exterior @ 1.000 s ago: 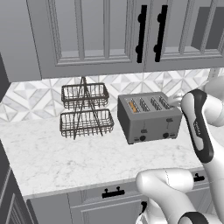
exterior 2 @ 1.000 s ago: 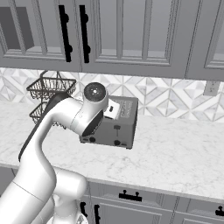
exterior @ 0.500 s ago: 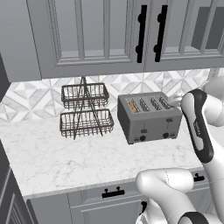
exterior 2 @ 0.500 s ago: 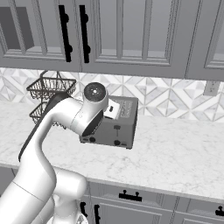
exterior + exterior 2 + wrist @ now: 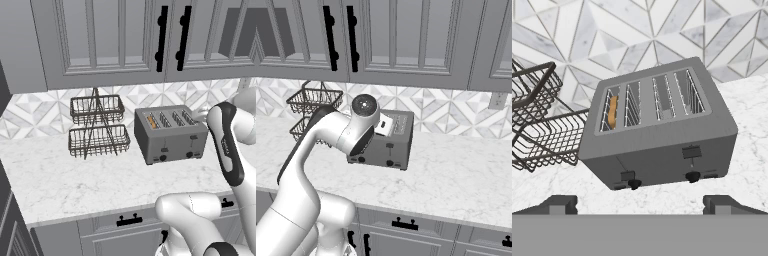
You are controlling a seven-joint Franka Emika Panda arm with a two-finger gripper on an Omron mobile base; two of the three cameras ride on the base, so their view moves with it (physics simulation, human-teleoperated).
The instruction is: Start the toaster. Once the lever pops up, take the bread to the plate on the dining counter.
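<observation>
Grey brushed metal marks the four-slot toaster [image 5: 657, 131], which is set on the white marble countertop [image 5: 65, 182] against the patterned tile backsplash [image 5: 637, 35], just beside a two-tier wire basket rack [image 5: 97, 126]. A golden-tan bread slice [image 5: 613, 112] is seen standing in the leftmost slot, sunk low between the wire guides. On the toaster's front face, two dark levers [image 5: 691, 151] are seen above two dark knobs [image 5: 693, 176]; the one on the bread's side has been pressed down and sits lower on the face in the hand view.

The gripper [image 5: 639, 205] is held spread wide, nothing between its two dark fingertips [image 5: 559, 204], and is kept apart from the toaster, aimed at its front from slightly above. In the right base view the arm's wrist is seen in front of the toaster, hiding part of it.

The task is judged to be past its start: the toaster has been started, and the bread remains in its slot. Left to be done are the wait for the lever to pop up, the lifting out of the slice, and its carrying to the plate on the dining counter.
</observation>
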